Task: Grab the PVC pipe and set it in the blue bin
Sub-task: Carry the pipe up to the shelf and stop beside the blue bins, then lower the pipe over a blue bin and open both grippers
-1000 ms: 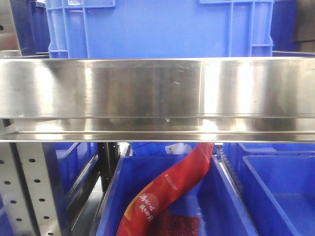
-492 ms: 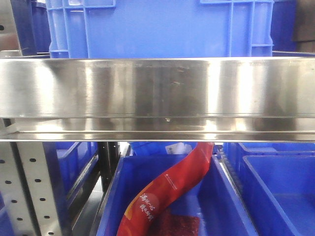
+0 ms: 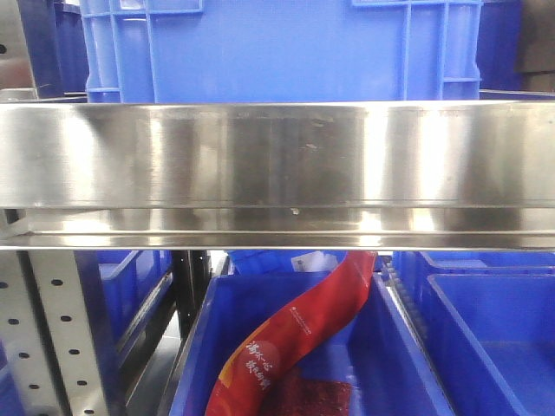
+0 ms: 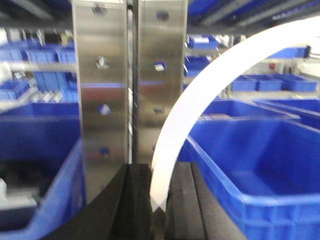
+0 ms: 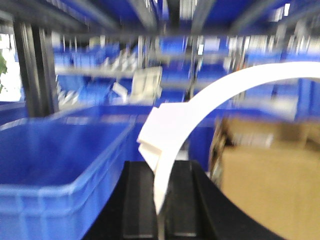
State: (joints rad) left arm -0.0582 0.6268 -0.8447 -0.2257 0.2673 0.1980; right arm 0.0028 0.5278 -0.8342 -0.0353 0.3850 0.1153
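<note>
Left wrist: PVC pipe within left claw

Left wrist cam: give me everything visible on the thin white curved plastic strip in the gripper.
The thin white curved plastic strip is a smooth, flat, matte band bent in one even arc. Its lower end is pinched between the black fingers of the left gripper at the bottom of the view; it rises, then sweeps up and right out of frame, so the far end is unseen. No hole or tab shows. Nothing else visibly touches it; a blue plastic bin lies behind.
</note>
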